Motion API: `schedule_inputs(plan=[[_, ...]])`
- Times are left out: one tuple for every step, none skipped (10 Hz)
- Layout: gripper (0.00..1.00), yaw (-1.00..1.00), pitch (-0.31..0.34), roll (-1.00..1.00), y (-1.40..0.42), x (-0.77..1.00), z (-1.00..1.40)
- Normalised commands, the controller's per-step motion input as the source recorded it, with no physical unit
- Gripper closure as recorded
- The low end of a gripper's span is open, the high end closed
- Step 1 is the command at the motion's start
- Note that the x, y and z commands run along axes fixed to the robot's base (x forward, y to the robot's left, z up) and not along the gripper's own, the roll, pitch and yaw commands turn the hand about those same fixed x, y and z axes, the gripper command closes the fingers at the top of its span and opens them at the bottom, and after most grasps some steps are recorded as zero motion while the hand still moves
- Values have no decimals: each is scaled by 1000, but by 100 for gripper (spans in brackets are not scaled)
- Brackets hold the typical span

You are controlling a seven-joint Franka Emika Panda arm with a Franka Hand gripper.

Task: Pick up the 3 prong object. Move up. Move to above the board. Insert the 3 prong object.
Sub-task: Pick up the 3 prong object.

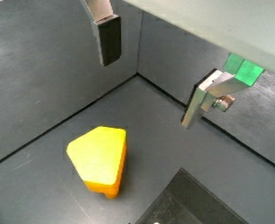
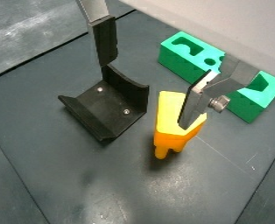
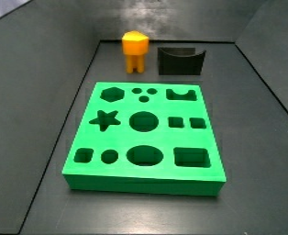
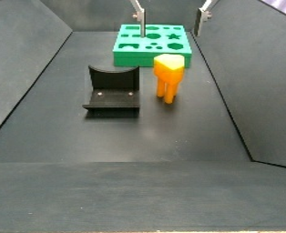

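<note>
tool [image 2: 151, 74] open above 3 prong object [image 2: 171, 125]

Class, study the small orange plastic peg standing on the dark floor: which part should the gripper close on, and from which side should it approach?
Grip the small orange plastic peg by its blocky upper body, coming from above. It stands upright on short prongs, so its flat sides are exposed and the legs stay free. The open gripper hangs above it.

— Any writing on the green board [image 3: 144, 179] or the orange peg [image 4: 168, 75]?
— None that can be read; both are plain.
— Labels on the claw [image 2: 151, 66], above the peg, or the fixture [image 4: 110, 92]?
— No, nothing legible.
</note>
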Motion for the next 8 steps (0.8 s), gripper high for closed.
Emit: schedule_inputs(plan=[[0,0,-49,0,0,0,0],[0,0,0,6,0,-26,-46],[0,0,0,0,109,-200,0],[0,86,-37,101,-54,-406,-217],[0,417,-64,200,-369,-469,-531],[0,634,-13,0,-389,0,-497],[0,654,-17,19,-463,0,-671],[0,740,0,0,-371,83,-826]])
